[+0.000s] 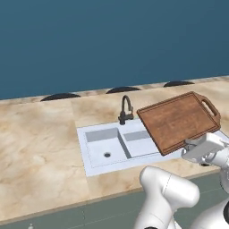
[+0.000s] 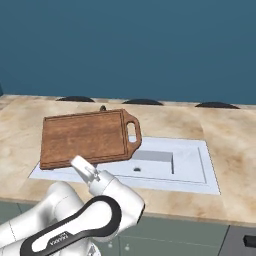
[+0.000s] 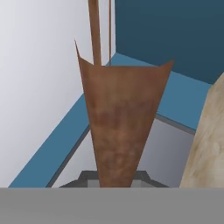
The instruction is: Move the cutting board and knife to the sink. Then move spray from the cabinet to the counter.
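Observation:
My gripper is shut on the near long edge of the dark brown cutting board, which hangs tilted in the air over the right part of the white sink. Its loop handle points to the right. From the right side, the cutting board covers the sink's left half, with the gripper at its front edge. In the hand view the cutting board rises edge-on from between the fingertips of the gripper. The sink lies in the beige marble counter.
A dark faucet stands behind the sink, close to the board's left corner. Three flat dark shapes lie along the counter's back edge under the blue wall. Open counter stretches on both sides of the sink.

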Motion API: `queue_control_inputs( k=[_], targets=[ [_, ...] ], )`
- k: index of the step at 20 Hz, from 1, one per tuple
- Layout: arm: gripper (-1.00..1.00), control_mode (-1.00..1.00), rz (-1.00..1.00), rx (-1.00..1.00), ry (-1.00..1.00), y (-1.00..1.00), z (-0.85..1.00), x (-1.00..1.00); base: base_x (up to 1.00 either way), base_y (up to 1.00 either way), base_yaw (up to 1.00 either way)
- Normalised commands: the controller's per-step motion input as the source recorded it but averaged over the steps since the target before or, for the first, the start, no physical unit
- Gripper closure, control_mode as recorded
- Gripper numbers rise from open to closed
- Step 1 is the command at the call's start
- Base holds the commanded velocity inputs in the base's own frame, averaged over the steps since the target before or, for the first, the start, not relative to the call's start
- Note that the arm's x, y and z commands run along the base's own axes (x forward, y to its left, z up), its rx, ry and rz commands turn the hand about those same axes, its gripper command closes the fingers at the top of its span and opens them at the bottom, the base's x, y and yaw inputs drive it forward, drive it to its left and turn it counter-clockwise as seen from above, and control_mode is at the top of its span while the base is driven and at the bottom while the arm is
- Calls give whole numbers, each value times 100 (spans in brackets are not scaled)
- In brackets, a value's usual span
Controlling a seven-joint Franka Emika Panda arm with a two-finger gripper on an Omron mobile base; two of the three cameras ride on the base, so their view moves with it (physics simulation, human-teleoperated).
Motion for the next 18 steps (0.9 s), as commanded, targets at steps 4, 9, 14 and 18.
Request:
queue_control_inputs(
  k=[4, 9, 14, 18],
  targets=[
    [100, 100, 0, 0, 0, 0, 0, 0, 19, 17, 14],
    [100, 100, 0, 0, 0, 0, 0, 0, 20, 1, 29],
    [100, 100, 0, 0, 0, 0, 0, 0, 13, 0, 22],
    [100, -100, 2, 0, 12, -1, -7, 18, 3, 0, 2]
  ],
)
